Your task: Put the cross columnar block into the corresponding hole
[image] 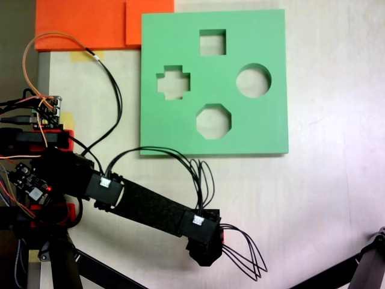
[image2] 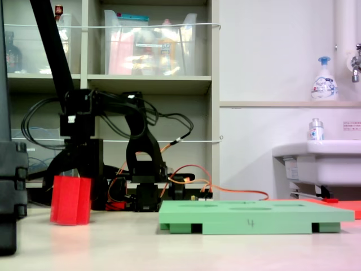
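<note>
The cross columnar block [image2: 70,200] is bright red and stands slightly tilted at the left of a fixed view, low over the table. My gripper [image2: 80,189] comes down on it from above, with one black jaw showing along its right side; it looks shut on the block. From above, the gripper [image: 206,253] points down near the table's front edge and hides the block. The corresponding hole [image: 173,82] is the plus-shaped cutout at the left of the green board [image: 264,129], well apart from the gripper.
The board also has a square cutout [image: 212,42], a round one [image: 253,80] and an octagonal one [image: 213,121]. Orange foam sheets [image: 90,24] lie at the back left. Black cables [image: 243,256] loop off the wrist. Bare table lies right of the gripper.
</note>
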